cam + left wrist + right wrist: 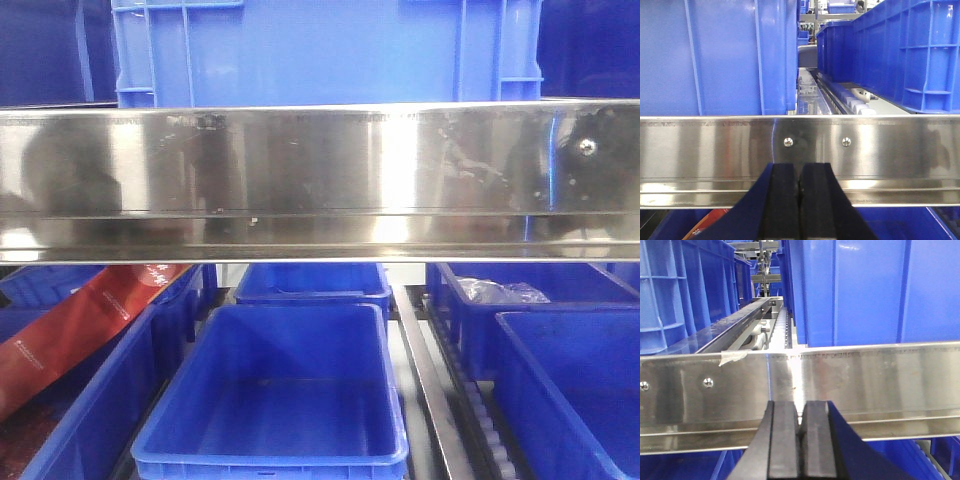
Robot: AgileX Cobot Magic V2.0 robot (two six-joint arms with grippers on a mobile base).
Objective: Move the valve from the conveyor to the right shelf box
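Three views, and you will find no valve in any of them. From the front camera, the shelf shows its mirror-like front rail across the frame; below it an empty blue box sits at the rack's front edge, and another at the right. Your left wrist view shows the left gripper with pads pressed together, holding nothing, before the rail. Your right wrist view shows the right gripper likewise closed and empty.
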